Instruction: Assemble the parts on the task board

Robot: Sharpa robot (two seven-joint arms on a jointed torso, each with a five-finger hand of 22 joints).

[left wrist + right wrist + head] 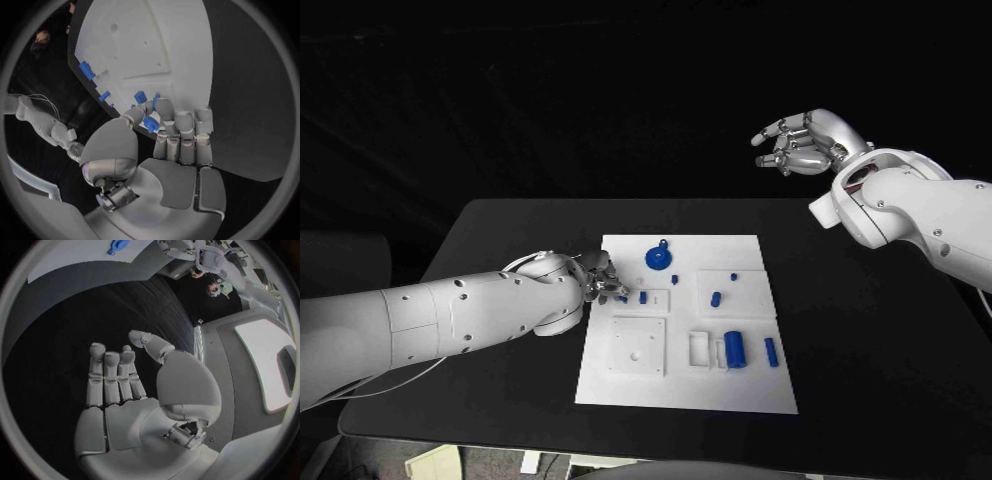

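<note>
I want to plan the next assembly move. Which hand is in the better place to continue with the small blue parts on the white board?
The left hand. It sits at the task board's left edge, fingertips at a small blue part. The right hand is raised beyond the table's far edge, holding nothing.

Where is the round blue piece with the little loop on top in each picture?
Head view: the round blue piece lies near the far edge of the white task board, right of the left robot hand.
Left wrist view: I cannot pick it out.
Right wrist view: it lies at the rim, on the board.
Shared landmark: the white task board.
</note>
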